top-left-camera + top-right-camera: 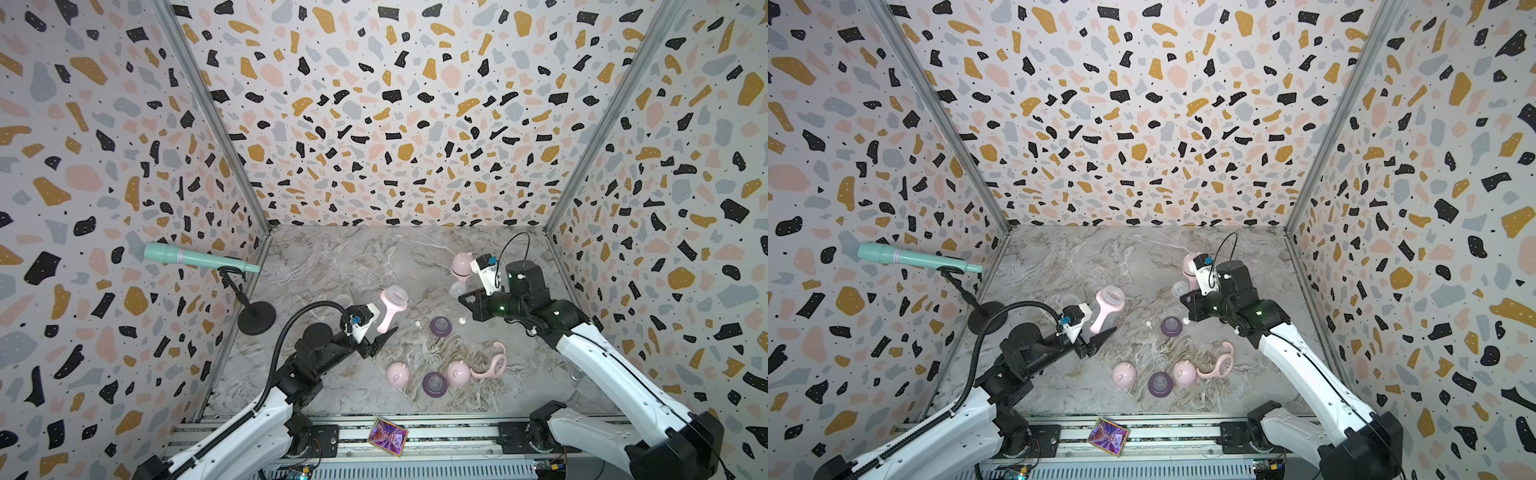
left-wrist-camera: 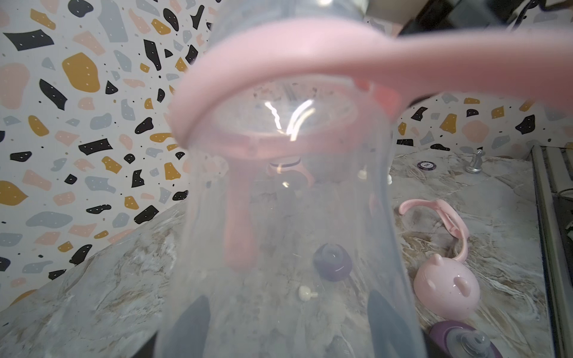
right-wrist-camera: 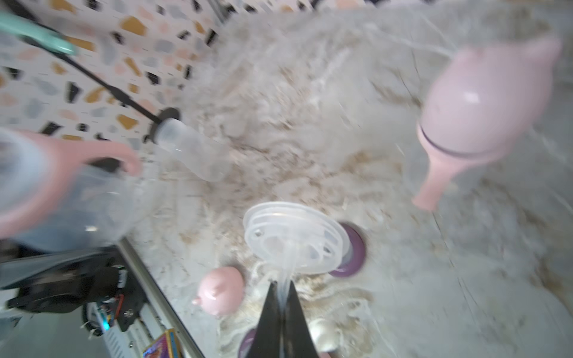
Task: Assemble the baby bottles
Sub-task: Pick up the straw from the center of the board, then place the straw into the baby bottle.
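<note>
My left gripper [image 1: 380,328] is shut on the base of a clear baby bottle [image 1: 390,307] with a pink handled collar and holds it tilted above the table. In the left wrist view the bottle [image 2: 288,217] fills the picture, and both fingers [image 2: 195,325] show through it. My right gripper [image 3: 282,288] is shut on the stem of a clear vent insert, also visible in a top view. A capped bottle [image 1: 461,266] stands behind it. Another clear bottle [image 1: 1069,301] stands upright at the left.
Loose on the marble lie two purple rings [image 1: 440,326] [image 1: 435,383], two pink caps [image 1: 398,374] [image 1: 458,372] and a pink handled collar [image 1: 492,361]. A teal microphone [image 1: 199,257] on a black stand [image 1: 257,318] is at the left wall. A card [image 1: 387,436] rests on the front rail.
</note>
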Controlling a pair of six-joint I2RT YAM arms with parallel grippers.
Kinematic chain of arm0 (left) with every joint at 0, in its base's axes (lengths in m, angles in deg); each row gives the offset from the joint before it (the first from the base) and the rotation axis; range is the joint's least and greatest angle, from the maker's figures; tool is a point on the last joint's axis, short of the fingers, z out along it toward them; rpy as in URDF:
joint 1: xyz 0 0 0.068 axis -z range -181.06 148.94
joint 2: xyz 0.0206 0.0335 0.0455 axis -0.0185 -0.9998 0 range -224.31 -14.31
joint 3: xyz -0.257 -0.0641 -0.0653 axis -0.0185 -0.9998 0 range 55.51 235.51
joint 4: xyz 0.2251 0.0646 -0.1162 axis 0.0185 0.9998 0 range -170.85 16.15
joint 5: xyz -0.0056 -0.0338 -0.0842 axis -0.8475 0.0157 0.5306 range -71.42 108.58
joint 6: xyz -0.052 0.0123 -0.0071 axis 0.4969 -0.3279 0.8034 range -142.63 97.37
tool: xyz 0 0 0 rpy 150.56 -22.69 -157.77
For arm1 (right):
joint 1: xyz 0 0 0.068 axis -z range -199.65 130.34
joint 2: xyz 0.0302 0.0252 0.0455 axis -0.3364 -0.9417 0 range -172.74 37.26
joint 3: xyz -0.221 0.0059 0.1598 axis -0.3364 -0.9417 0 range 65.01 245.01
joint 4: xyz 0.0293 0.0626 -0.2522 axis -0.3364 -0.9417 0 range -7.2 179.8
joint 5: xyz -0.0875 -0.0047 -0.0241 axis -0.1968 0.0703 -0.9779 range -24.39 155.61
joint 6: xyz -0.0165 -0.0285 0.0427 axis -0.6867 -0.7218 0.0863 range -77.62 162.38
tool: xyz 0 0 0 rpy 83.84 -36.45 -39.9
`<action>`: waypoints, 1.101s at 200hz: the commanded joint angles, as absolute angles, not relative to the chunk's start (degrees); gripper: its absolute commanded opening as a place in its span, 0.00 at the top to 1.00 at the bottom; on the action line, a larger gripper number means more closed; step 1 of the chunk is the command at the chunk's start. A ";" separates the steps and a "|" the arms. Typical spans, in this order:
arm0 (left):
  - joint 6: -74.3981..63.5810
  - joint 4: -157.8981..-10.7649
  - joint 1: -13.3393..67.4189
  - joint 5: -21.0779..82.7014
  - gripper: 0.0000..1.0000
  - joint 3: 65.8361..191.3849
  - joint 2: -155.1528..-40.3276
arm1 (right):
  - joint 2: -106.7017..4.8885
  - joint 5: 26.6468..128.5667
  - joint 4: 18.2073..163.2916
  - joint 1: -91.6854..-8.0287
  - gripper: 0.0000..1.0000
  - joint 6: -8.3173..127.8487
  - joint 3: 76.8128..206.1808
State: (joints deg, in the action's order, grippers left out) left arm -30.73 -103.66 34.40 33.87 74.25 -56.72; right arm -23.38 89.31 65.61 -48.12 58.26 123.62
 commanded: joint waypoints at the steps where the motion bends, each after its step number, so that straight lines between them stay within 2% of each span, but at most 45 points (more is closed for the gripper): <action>1: -30.25 -108.35 34.72 36.54 0.68 76.04 -56.83 | -22.11 93.51 69.85 -51.15 1.00 56.89 131.47; 72: -28.79 -112.65 34.89 45.50 0.69 77.46 -57.85 | -29.32 97.43 76.82 -59.33 1.00 56.00 148.94; 140: -29.07 -112.79 34.97 45.17 0.70 78.80 -58.36 | -31.33 96.55 84.23 -65.38 1.00 57.62 147.61; 220: -28.36 -114.12 35.04 44.60 0.70 77.99 -56.91 | -32.96 95.65 86.17 -68.91 1.00 58.29 146.89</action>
